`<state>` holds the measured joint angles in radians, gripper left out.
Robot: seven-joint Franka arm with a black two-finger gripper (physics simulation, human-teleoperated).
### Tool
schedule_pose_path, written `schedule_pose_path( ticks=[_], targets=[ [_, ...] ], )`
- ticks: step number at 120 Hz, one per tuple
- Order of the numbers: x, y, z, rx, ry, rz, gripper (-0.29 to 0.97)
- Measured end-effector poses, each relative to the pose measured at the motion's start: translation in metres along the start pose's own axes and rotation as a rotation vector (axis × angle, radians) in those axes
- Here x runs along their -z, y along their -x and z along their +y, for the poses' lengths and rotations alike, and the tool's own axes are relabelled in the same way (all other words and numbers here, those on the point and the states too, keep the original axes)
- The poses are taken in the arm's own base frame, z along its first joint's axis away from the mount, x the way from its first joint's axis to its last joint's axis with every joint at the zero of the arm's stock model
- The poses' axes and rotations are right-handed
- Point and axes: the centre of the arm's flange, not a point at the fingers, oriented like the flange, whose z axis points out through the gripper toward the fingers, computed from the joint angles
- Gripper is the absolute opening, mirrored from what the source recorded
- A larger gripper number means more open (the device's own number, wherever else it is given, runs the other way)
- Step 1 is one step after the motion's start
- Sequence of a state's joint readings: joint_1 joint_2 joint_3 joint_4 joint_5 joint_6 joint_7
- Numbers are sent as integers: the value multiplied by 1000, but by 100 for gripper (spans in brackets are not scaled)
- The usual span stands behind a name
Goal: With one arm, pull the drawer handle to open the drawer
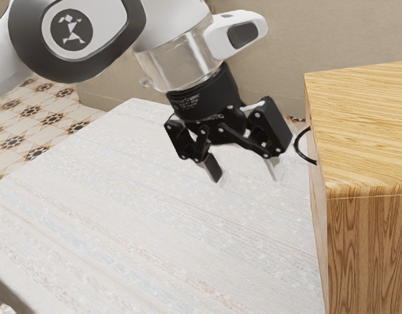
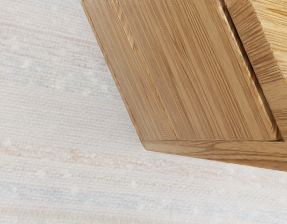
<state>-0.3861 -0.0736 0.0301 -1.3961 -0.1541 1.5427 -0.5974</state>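
A light wooden drawer cabinet [image 1: 365, 163] stands at the exterior view's right on the pale table [image 1: 122, 216]. A thin black loop handle [image 1: 304, 145] sticks out of its left face. My black gripper [image 1: 245, 171] hangs open just left of the handle, fingers pointing down, nothing between them. Its right finger [image 1: 274, 167] is close to the handle but apart from it. In the wrist view the cabinet's drawer front [image 2: 190, 79] and bottom edge show above the table [image 2: 64, 154].
The pale woven tabletop stretches wide to the left and front of the cabinet. A patterned tile floor [image 1: 31, 124] lies beyond the table at the exterior view's left, and a beige wall [image 1: 338, 33] behind.
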Motion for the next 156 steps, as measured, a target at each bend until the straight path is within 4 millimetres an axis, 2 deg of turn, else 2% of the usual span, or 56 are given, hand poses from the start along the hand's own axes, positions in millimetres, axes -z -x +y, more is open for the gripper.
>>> schedule_pose_path(
  ticks=[3,7,11,14,17,29,41,57,88,124,139,156],
  targets=[
    [10,-18,-33,85,2,21,67],
    [23,-45,-90,225,-2,52,68],
    [30,-62,-141,349,6,66,68],
    [29,-69,-163,409,20,66,68],
    [26,-70,-169,437,36,63,68],
    [1,-59,-134,423,92,28,68],
    [-18,-55,-119,443,131,19,68],
    [-25,-60,-114,484,175,53,68],
    [-48,-88,-102,523,186,94,68],
    [-55,-82,-69,496,264,89,68],
    [-56,-86,-70,506,281,95,68],
    [-71,-100,-77,524,267,93,68]
  ],
)
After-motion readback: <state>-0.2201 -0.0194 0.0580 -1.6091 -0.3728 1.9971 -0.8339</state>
